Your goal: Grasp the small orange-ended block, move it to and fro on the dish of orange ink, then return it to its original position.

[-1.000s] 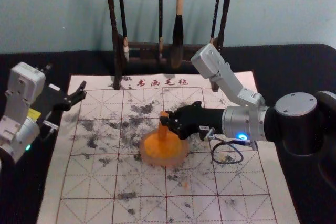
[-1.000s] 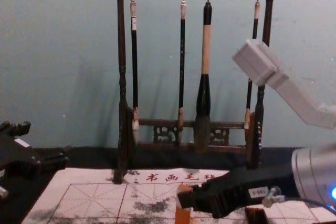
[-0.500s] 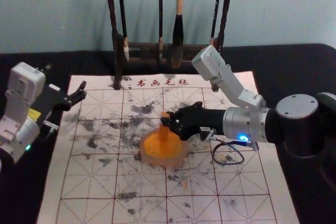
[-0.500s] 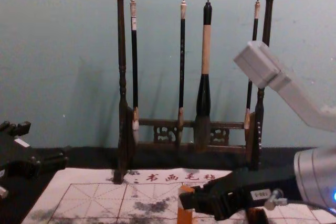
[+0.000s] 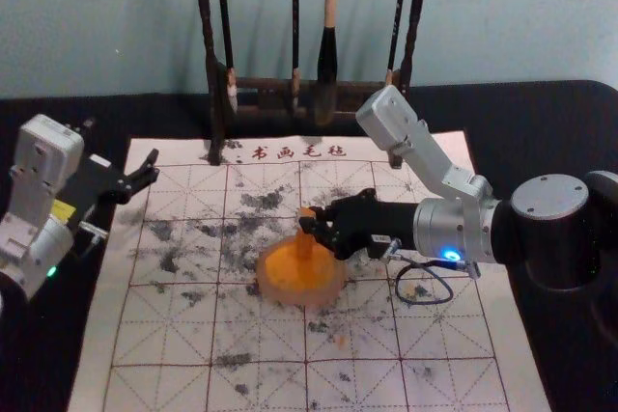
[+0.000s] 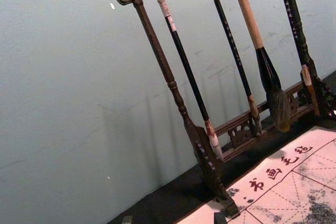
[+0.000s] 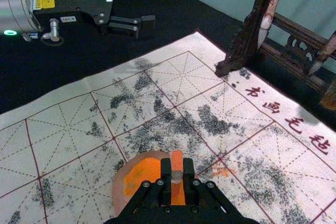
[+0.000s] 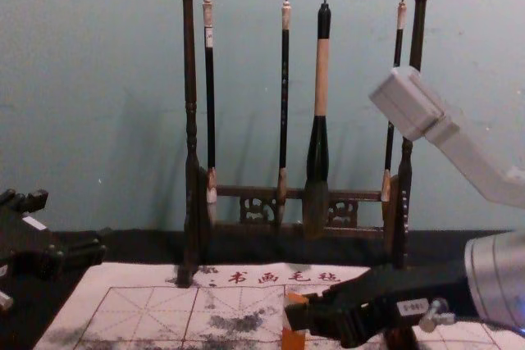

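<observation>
the small orange-ended block is orange at its upper end, with a pale band just below, then orange again. it is slim and straight-sided. its long axis goes nearly upright, the banded end pointing up and the lower end down into the round dish of orange ink; whether it touches the bottom, i cannot tell.

on the grid felt mat, at twelve o'clock from the dish, four red characters say 书画毛毡. the white label on the right arm and the yellow label on the left arm are too small to read surely.

the right gripper comes over the dish from about two o'clock and pinches the block near its upper end, between both fingertips. the left gripper is parked at ten o'clock from the dish, its fingers spread, with nothing between them.

farther at twelve o'clock, four calligraphy brushes, one much thicker, hang from a dark carved brush rack.
</observation>
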`<state>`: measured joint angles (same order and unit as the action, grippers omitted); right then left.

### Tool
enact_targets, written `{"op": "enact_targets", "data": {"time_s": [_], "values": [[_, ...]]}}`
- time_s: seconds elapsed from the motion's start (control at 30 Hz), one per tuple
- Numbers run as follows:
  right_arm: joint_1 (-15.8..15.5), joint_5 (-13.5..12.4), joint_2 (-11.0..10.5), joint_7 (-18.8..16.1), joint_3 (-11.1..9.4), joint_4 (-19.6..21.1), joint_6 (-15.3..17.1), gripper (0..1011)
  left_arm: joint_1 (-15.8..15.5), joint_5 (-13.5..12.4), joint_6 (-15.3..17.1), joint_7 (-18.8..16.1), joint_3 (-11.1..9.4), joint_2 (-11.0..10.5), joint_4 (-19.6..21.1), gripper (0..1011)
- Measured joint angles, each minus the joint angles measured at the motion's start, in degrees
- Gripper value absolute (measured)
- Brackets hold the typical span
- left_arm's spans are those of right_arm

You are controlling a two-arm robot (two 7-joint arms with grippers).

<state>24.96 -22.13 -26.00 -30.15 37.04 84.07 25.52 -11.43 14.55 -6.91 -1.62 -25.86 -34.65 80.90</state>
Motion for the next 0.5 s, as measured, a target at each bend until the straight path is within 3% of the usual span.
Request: {"op": "enact_targets", "data": {"time_s": [0.5], "values": [[-0.63,-0.04,-1.18,-0.34,-0.2,0.78,-0.25,124,0.0,0.0,0.0,0.0,0.0,0.0,0.0,1001]]}}
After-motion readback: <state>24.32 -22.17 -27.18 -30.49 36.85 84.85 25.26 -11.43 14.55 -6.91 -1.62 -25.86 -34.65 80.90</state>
